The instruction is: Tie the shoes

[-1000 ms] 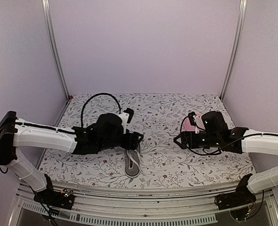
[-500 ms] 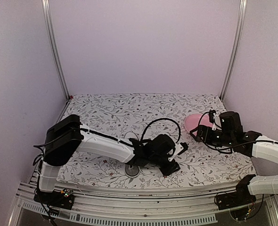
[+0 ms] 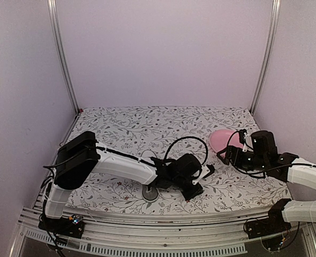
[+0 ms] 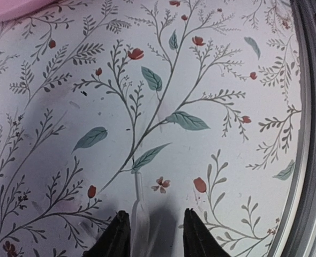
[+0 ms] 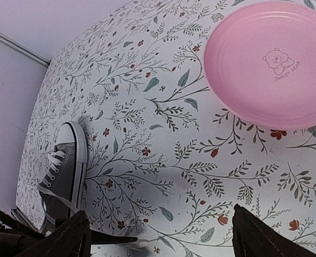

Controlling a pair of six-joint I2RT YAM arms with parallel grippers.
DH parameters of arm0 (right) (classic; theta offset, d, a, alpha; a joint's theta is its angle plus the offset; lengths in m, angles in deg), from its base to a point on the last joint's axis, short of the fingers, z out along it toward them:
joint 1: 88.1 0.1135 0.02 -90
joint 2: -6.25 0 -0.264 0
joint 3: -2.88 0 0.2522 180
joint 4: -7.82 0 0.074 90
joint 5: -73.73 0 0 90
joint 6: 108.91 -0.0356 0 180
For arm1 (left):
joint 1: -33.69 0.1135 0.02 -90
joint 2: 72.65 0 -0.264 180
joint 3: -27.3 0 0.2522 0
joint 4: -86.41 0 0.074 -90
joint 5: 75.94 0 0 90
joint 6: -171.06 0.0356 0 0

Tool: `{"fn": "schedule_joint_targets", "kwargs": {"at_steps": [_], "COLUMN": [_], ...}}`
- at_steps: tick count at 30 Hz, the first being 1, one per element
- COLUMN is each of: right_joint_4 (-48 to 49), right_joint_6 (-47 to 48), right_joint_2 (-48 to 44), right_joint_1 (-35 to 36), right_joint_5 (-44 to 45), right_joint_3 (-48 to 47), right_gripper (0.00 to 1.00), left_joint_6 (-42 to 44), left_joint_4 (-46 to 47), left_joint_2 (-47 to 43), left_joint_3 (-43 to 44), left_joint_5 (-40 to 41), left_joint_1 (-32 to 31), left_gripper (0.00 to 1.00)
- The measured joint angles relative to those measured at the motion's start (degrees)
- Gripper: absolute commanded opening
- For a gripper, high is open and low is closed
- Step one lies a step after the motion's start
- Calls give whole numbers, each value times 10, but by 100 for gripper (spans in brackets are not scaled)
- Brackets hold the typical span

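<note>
Left jaws narrowed; plate (image 5: pixel 243 64): "SWEET BEAR"

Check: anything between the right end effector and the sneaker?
Yes. The left end effector hangs low beside the sneaker, on the side facing the right end effector, and its arm crosses over the sneaker. Otherwise only bare tablecloth; the pink plate lies off the path.

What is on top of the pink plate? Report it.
Nothing rests on the pink plate; only its printed bear shows. Its right edge runs out of the right wrist view, unseen.
</note>
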Motion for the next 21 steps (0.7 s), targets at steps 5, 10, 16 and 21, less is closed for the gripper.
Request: {"fn": "schedule_joint_targets", "kwargs": {"at_steps": [5,10,16,21], "right_joint_4": [3,9,14,31], "right_joint_6": [-3,-11,-20,-22], "right_joint_2": [0,0,-1,-3], "right_joint_1": [0,-1,-4,-5], "right_joint_5": [-6,-8,-8,-10], "right_joint_3": [0,0,0,3], "right_gripper": [93,95,90,89], "left_joint_6": [17,32,40,35], "left_joint_4": [-17,-31,-33,-25], "left_joint_2": [0,4,5,5], "left_joint_3": [0,0,2,-2], "left_joint_5": [12,31,46,63], "left_joint_1": [-2,-2,-3,-4], "left_gripper": [32,20,0,0]}}
